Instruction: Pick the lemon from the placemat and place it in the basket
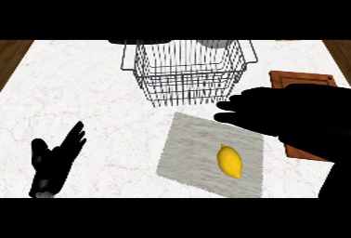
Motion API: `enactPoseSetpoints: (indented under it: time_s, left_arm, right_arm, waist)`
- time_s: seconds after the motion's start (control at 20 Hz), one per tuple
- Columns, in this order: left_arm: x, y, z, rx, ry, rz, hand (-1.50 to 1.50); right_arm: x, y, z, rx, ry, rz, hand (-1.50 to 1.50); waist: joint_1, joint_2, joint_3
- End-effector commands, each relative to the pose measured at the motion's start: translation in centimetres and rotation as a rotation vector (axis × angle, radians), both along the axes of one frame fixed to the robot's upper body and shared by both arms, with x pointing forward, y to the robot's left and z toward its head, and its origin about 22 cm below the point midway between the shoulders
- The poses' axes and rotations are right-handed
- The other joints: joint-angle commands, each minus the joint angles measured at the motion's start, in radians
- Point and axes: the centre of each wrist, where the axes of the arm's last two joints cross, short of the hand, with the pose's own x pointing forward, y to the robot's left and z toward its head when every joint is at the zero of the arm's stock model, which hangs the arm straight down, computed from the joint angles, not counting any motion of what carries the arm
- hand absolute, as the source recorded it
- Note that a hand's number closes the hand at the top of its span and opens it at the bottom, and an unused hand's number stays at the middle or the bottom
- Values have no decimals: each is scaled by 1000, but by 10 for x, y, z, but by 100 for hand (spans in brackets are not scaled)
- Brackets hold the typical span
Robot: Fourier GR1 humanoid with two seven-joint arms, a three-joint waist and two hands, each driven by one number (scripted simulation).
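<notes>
Fingers of right hand point(274, 111) spread flat, holding nothing, above placemat point(198, 148) beyond lemon point(230, 161).

One lemon point(231, 161) lies at about five o'clock in the view. One grey placemat point(192, 148) is under it. One wire basket point(188, 69) stands at twelve o'clock on the marble surface point(75, 93). One brown board point(288, 81) shows at about two o'clock, partly hidden. Two robot hands appear: the left robot hand point(58, 155) at eight o'clock, fingers straight, and the right robot hand point(264, 111) at three o'clock, fingers extended. Two dark items beyond the basket are too cut off to identify.
</notes>
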Motion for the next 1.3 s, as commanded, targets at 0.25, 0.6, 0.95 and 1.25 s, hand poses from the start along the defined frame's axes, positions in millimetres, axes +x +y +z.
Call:
enactPoseSetpoints:
  time_s: [0.25, 0.6, 0.95, 1.25]
  left_arm:
    - [-28, -4, -37, 8, 149, 5, 0]
    - [-16, 5, -17, 1, 139, 14, 0]
    - [-14, 7, -21, 10, 135, 16, 0]
    - [-18, 0, -34, 7, 144, 16, 0]
  right_arm:
    - [-10, 21, -51, -13, -10, -16, -150]
    - [1, 14, -87, -57, -6, -39, -150]
    - [3, 17, -125, -66, 12, -27, -150]
    - [2, 33, -143, -46, -17, -27, -150]
  waist:
    - [4, 11, -13]
    - [12, 13, -11]
    - [10, 14, -11]
    - [9, 13, -13]
